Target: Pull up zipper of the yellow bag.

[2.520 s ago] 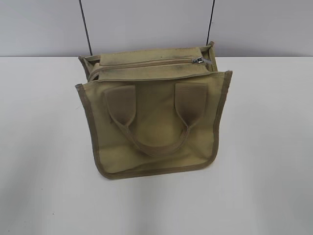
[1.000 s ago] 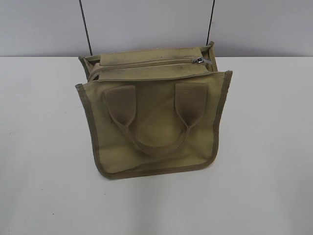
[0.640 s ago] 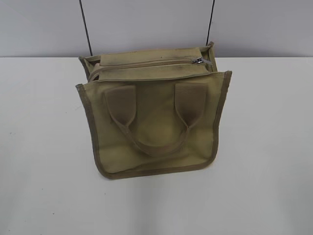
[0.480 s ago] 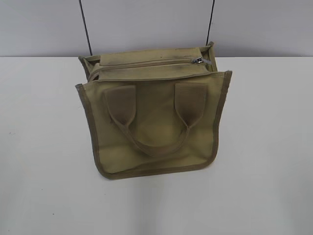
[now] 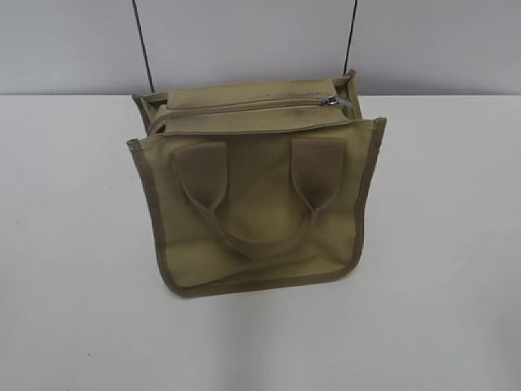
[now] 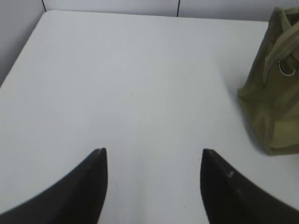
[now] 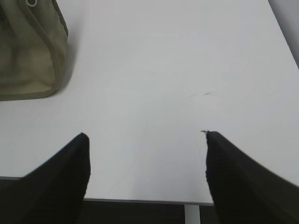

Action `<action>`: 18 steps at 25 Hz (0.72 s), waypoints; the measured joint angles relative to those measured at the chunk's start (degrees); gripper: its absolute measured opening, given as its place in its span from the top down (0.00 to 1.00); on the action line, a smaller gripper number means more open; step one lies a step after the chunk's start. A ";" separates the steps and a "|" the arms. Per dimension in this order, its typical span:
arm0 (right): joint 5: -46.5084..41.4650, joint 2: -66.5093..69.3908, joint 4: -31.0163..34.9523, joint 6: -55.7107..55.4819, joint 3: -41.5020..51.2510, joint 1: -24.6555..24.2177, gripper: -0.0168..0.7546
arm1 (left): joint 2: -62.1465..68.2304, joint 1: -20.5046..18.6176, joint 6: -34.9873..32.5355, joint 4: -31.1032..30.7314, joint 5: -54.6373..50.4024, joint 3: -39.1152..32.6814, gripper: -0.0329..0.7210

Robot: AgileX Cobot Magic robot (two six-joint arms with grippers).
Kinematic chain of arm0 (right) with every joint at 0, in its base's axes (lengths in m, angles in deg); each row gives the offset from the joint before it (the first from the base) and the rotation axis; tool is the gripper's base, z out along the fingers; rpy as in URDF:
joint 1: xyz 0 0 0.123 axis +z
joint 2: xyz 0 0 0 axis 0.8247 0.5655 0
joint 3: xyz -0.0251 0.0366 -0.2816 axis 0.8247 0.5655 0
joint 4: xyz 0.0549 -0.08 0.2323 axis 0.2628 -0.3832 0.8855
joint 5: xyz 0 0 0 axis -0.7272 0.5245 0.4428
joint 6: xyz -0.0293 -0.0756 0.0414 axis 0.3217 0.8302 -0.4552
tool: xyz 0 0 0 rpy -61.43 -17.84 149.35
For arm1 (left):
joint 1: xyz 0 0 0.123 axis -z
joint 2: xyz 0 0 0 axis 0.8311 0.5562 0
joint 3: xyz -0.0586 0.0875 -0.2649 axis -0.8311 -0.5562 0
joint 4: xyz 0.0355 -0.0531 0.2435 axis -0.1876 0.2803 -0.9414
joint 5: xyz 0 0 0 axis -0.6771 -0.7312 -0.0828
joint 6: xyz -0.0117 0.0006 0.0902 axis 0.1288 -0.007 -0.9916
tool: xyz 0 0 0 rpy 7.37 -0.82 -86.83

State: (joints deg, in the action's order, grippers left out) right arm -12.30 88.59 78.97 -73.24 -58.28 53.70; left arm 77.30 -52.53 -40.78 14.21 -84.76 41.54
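The yellow bag (image 5: 256, 199) stands in the middle of the white table in the exterior view, its U-shaped handle lying on the front face. The zipper (image 5: 244, 105) runs along the top panel, with its silver pull tab (image 5: 330, 100) at the right end. No gripper shows in the exterior view. My left gripper (image 6: 154, 156) is open and empty over bare table, with the bag (image 6: 275, 88) at the right edge of its view. My right gripper (image 7: 145, 140) is open and empty near the table's front edge, with the bag (image 7: 28, 51) at the upper left of its view.
The white table (image 5: 440, 244) ends at a grey wall behind the bag, where two thin black cables (image 5: 143, 45) hang down. The table's front edge (image 7: 140, 200) lies just under the right gripper.
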 joint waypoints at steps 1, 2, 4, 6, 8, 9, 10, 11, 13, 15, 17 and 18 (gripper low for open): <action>0.12 -0.01 0.00 0.00 0.00 -0.07 0.25 | -1.04 -0.24 0.00 0.00 -0.11 0.00 0.33; 0.12 -0.01 0.00 0.00 0.00 -0.25 0.25 | -1.50 -0.32 0.00 0.00 -0.18 0.00 0.33; 0.12 -0.01 0.00 0.00 0.00 -0.30 0.25 | -1.56 -0.32 0.00 0.00 -0.11 0.00 0.33; 0.12 -0.01 0.00 0.00 0.00 -0.31 0.25 | -1.59 -0.38 0.00 0.00 -0.11 0.00 0.33; 0.12 -0.01 0.00 0.00 0.00 -0.31 0.25 | -1.59 -0.38 0.00 0.00 -0.11 0.00 0.33; 0.16 -0.01 0.00 0.00 0.00 -0.31 0.25 | -1.63 -0.38 0.00 0.00 -0.11 0.00 0.33; 0.16 -0.01 0.00 0.00 0.00 -0.31 0.25 | -1.65 -0.38 0.00 0.00 -0.11 0.00 0.33; 0.16 -0.01 0.00 0.00 0.00 -0.31 0.25 | -1.65 -0.38 0.00 0.00 -0.11 0.00 0.33; 0.16 -0.01 0.00 0.00 0.00 -0.31 0.25 | -1.65 -0.38 0.00 0.00 -0.11 0.00 0.34; 0.16 -0.01 0.00 0.00 0.00 -0.31 0.25 | -1.65 -0.38 0.00 0.00 -0.11 0.00 0.35; 0.16 -0.01 0.00 0.00 0.00 -0.31 0.25 | -1.65 -0.38 0.00 0.00 -0.11 0.00 0.35; 0.16 -0.01 0.00 0.00 0.00 -0.31 0.25 | -1.65 -0.38 0.00 0.00 -0.11 0.00 0.35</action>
State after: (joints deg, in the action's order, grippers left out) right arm -12.14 88.57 78.97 -73.24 -58.28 53.39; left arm 75.65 -52.91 -40.78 14.21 -84.87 41.54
